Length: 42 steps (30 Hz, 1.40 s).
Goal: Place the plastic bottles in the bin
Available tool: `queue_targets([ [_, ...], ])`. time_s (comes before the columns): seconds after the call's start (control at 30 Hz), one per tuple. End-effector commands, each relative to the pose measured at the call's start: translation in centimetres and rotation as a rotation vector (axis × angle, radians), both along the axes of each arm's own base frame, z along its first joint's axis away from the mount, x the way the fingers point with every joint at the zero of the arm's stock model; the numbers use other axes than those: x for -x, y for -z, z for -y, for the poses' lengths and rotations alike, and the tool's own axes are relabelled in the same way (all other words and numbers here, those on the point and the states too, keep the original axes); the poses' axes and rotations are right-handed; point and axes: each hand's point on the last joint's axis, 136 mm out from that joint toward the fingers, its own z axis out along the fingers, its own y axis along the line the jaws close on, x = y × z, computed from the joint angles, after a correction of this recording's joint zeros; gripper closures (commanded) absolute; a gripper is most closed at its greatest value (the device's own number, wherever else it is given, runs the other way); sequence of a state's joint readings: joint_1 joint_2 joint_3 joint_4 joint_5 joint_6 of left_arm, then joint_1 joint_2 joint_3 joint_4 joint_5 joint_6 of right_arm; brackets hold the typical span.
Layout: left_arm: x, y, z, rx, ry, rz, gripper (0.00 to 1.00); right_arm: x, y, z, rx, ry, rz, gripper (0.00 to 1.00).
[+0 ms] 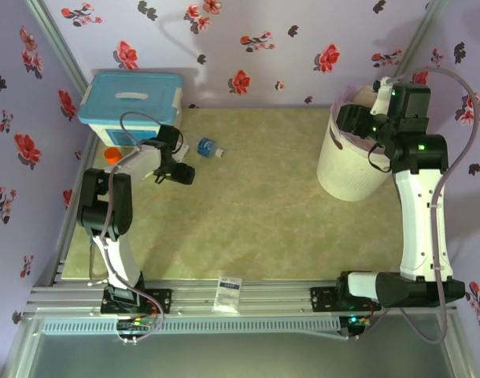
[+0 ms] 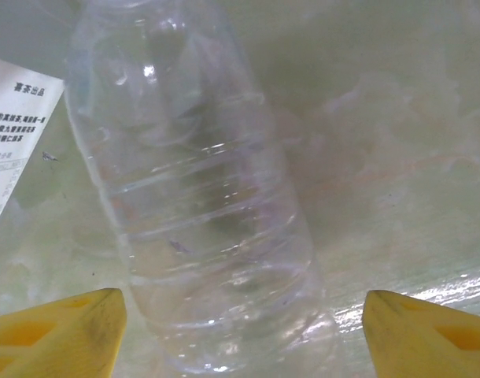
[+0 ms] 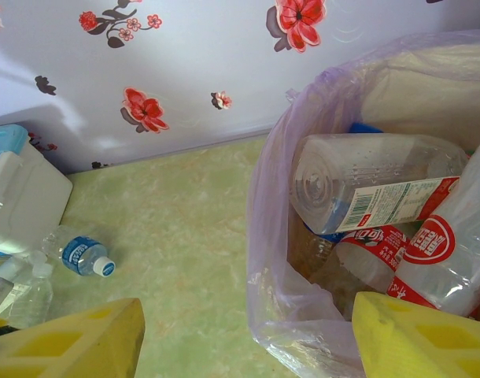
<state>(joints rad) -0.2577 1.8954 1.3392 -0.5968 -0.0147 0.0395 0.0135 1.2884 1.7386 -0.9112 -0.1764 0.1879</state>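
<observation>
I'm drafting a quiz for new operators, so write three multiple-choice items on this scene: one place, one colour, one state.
1. The blue-labelled bottle lies: A on the front rail; B on the table near the blue-lidded box; C on the box lid.
2. The fingers of the left gripper are: A yellow; B black; C red.
3. At the clear bottle, the left gripper is: A clamped tight; B raised high above it; C open, a finger either side.
Answers: 1 B, it rests on bare tabletop; 2 A, both show yellow; 3 C, a gap shows on each side.
</observation>
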Motion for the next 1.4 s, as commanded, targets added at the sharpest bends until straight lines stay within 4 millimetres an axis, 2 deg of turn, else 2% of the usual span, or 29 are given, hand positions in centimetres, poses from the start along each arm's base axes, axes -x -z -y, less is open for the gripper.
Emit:
queue_targets([
  [0.0,0.7,1.3,0.0,0.013,-0.027,-0.039,0.27,0.2,-0.3,0.0,0.003,0.0,0.008,0.29],
  [0.1,1.1,1.8,-0.1,0.013,-0.036,-0.048,0.29,0.4,-0.4,-0.1,-0.002,-0.002,0.011,0.29],
  [0.3,1.4,2.3,-0.2,0.015,-0.049,-0.057,0.4,1.1,-1.4,-0.5,-0.005,-0.014,0.032,0.29],
  [0.37,1.4,1.7,-0.2,0.018,-0.053,-0.047,0.44,1.5,-1.9,-0.7,-0.005,-0.018,0.043,0.29],
  [0.53,2.1,-1.0,-0.4,0.034,-0.059,-0.003,0.47,2.4,-2.8,-1.4,-0.019,-0.038,0.067,0.3],
  [0.63,2.9,-2.9,-0.4,0.044,-0.055,0.031,0.47,2.9,-3.2,-2.9,-0.054,-0.083,0.072,0.3],
  [0.7,3.6,-4.5,-0.2,0.071,-0.077,0.06,0.47,3.1,-3.0,-4.8,-0.073,-0.134,0.066,0.3],
  [0.77,4.3,-6.2,1.1,0.134,-0.052,0.113,0.46,3.5,-2.6,-7.6,-0.092,-0.213,0.059,0.3],
  [0.9,6.0,-9.0,5.3,0.351,0.055,0.196,0.46,3.8,-0.9,-14.6,-0.133,-0.387,0.02,0.3],
  [1.0,7.1,-11.4,7.7,0.529,0.115,0.271,0.47,3.5,0.8,-19.6,-0.152,-0.495,-0.013,0.31],
  [1.1,7.8,-13.8,9.4,0.691,0.152,0.36,0.49,3.1,2.4,-24.1,-0.201,-0.589,-0.047,0.31],
  [1.2,9.0,-15.7,10.7,0.803,0.218,0.423,0.5,2.3,3.6,-26.9,-0.274,-0.625,-0.066,0.32],
  [1.37,10.2,-16.8,12.3,0.912,0.278,0.429,0.49,1.5,5.9,-30.2,-0.375,-0.69,-0.146,0.31],
])
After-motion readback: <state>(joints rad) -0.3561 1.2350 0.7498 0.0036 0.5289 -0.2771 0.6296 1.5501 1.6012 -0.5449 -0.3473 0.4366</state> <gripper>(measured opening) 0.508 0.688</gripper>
